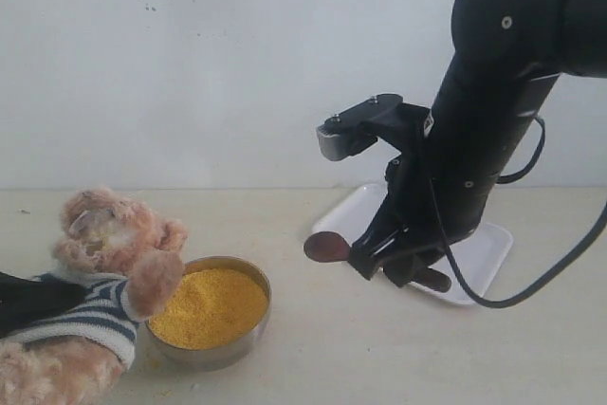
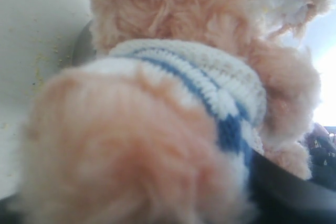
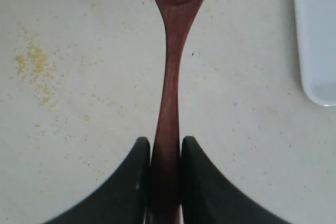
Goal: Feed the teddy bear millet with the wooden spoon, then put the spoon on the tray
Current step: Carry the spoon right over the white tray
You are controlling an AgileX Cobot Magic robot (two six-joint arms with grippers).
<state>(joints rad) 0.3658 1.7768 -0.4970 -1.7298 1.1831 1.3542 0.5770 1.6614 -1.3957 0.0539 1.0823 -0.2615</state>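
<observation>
Metal bowl (image 1: pixel 213 353): shiny, polished wall. Millet (image 1: pixel 207 305) in it: fine, dry, matt grains. Teddy bear (image 1: pixel 104 253) beside the metal bowl: fuzzy plush, clumped pile; I read its shirt (image 2: pixel 210 87) as ribbed knit cloth. Wooden spoon (image 3: pixel 170 77): smooth dark wood, faint satin sheen. Tray (image 1: pixel 484 253), well apart from the metal bowl: smooth white plastic, slightly glossy. Right gripper (image 3: pixel 166 142) fingers (image 3: pixel 131 182): matt black, plastic-looking.

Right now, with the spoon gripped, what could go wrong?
1. Black fingers pinch only the thin handle of the dark reddish-brown wooden spoon; it could pivot while scooping.
2. Yellow millet fills the round metal bowl near the brim, with a paw of the light brown plush teddy bear at its rim; grains may spill.
</observation>
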